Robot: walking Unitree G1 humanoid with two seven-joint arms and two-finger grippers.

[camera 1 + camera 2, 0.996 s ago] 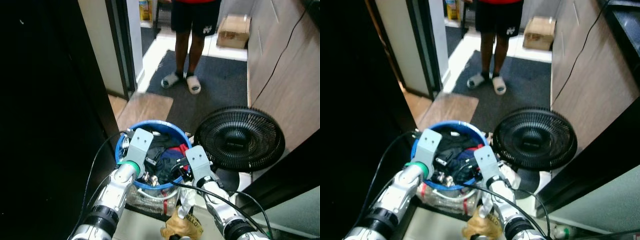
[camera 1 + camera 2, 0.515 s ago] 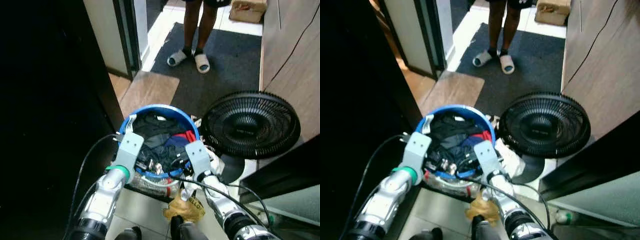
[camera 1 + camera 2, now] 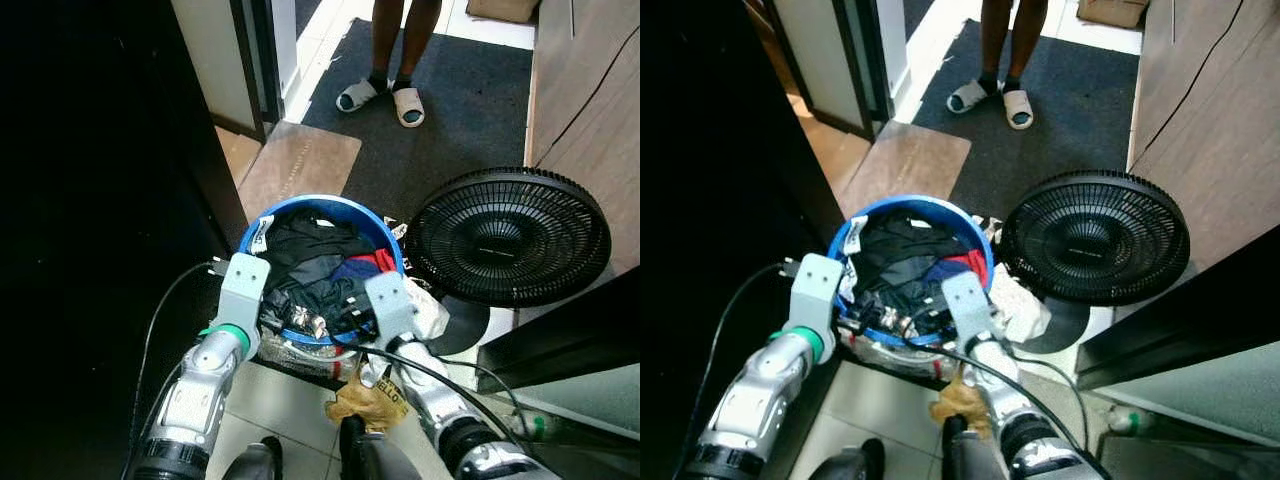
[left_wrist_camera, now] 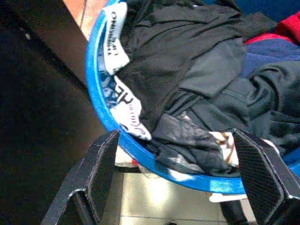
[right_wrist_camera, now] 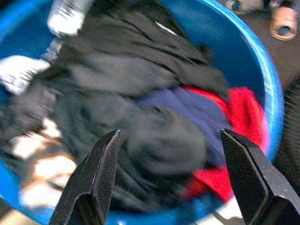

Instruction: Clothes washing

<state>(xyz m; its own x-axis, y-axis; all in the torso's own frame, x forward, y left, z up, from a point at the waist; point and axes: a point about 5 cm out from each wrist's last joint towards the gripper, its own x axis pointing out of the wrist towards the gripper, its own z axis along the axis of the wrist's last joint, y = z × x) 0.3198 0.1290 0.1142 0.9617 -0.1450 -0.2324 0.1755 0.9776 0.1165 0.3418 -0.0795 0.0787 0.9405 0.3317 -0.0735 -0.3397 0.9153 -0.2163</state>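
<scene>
Round blue plastic basket full of dark clothes; left end effector, right end effector spread open above, gripping nothing; washing unstarted.

person cut off above the shins

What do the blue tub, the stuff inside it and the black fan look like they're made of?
Blue tub: likely moulded plastic, with a smooth, slightly glossy rim. Clothes: soft fabric, matte, creased and folded, mostly black with red and navy pieces. Fan: black grille of thin radial ribs, plastic or coated wire; cannot tell which.
</scene>
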